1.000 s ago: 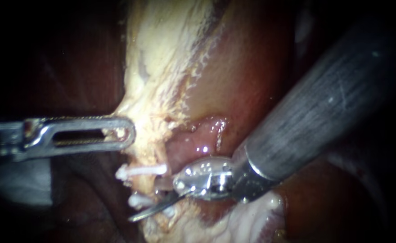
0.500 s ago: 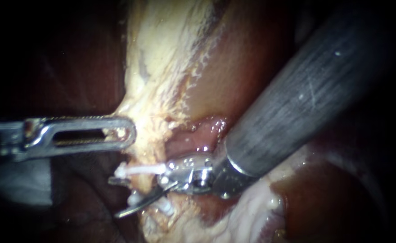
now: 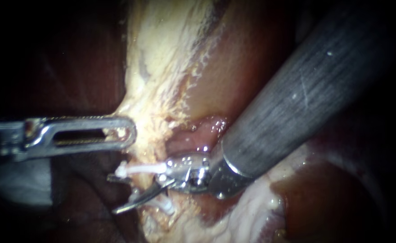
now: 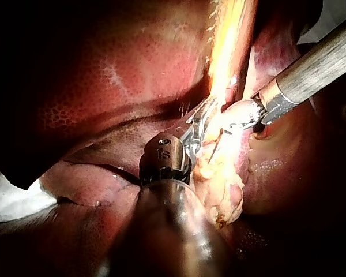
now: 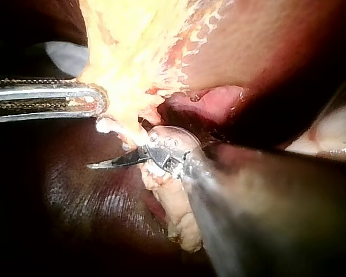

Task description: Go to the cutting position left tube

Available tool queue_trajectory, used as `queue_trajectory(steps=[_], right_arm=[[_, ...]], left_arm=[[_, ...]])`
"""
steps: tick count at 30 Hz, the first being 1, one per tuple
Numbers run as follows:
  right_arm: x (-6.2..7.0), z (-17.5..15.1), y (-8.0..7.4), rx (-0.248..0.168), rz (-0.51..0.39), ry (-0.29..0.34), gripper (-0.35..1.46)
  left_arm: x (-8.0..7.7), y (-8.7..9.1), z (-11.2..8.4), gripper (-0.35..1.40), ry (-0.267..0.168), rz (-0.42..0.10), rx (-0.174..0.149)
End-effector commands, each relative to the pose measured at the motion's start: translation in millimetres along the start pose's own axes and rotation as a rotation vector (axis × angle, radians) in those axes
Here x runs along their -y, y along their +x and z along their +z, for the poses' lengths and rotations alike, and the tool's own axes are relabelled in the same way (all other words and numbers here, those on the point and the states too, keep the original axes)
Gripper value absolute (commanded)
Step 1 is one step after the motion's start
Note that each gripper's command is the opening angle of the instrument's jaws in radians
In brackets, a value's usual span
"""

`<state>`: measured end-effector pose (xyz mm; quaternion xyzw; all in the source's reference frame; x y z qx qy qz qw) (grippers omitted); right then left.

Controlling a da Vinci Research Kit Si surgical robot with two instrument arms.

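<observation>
1. The tube [image 3: 146, 184] lies lower centre-left in the endoscope frame, a short pale strand between an upper clip [image 3: 140, 169] and a lower clip [image 3: 164, 207].
2. The right instrument [image 3: 113, 194] has its blades apart, one on either side of the strand, gripping nothing.
3. Step: positioning appears nearly complete. The next move calls for seating the blades squarely between the clips, clear of both.
4. The left instrument [image 3: 128, 132], mid-left, has its jaws closed on pale tissue [image 3: 162, 67].
5. Count: one tube, two white clips, two instruments.
</observation>
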<state>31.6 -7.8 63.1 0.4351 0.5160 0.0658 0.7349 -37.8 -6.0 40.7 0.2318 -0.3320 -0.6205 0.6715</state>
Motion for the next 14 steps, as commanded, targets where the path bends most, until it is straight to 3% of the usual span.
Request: queue_trajectory(steps=[1, 14], right_arm=[[0.0, 0.0, 0.0, 0.0, 0.0, 0.0, 1.31], [0.0, 0.1, -0.1, 0.001, -0.001, 0.001, 1.31]], left_arm=[[0.0, 0.0, 0.0, -0.35, 0.0, 0.0, 0.0], [0.0, 0.0, 0.0, -0.35, -0.001, 0.0, 0.0]])
